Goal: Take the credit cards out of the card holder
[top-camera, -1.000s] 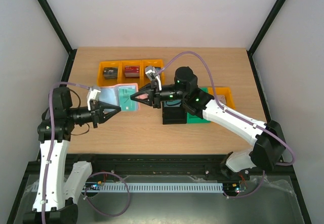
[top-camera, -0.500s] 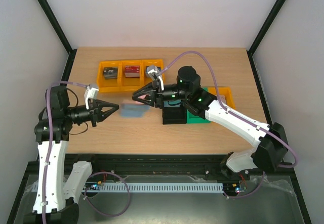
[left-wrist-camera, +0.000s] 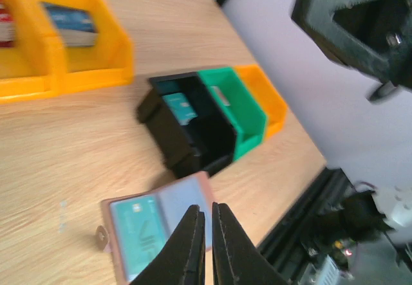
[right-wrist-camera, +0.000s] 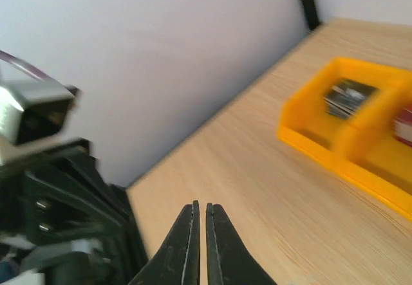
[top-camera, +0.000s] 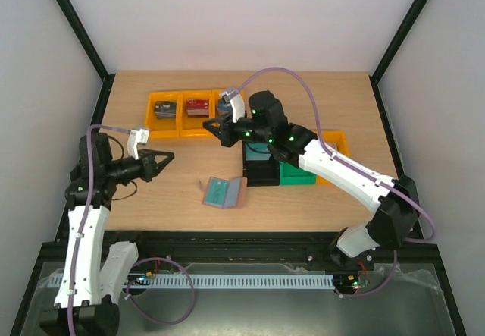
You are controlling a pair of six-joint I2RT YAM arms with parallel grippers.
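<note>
The card holder [top-camera: 224, 193] lies open and flat on the table, reddish-brown edge around a pale blue inside. A teal credit card [left-wrist-camera: 137, 233] sits in its left half [left-wrist-camera: 161, 220]. My left gripper [top-camera: 170, 155] hovers shut and empty to the left of it and further back; in the left wrist view its tips [left-wrist-camera: 206, 206] hang over the holder's right half. My right gripper [top-camera: 205, 125] is shut on nothing, up near the yellow tray, pointing left [right-wrist-camera: 200, 204]. Another teal card [left-wrist-camera: 179, 107] lies inside the black bin [top-camera: 263, 174].
A yellow three-part tray [top-camera: 195, 130] with small items stands at the back left. A green bin [top-camera: 298, 174] and a yellow bin [top-camera: 337, 145] sit right of the black one. The table's front edge is just below the holder.
The holder, held up between both grippers a second ago, has dropped onto the table nearer the front. My right gripper swung back toward the yellow tray and closed; the left drew back slightly.
</note>
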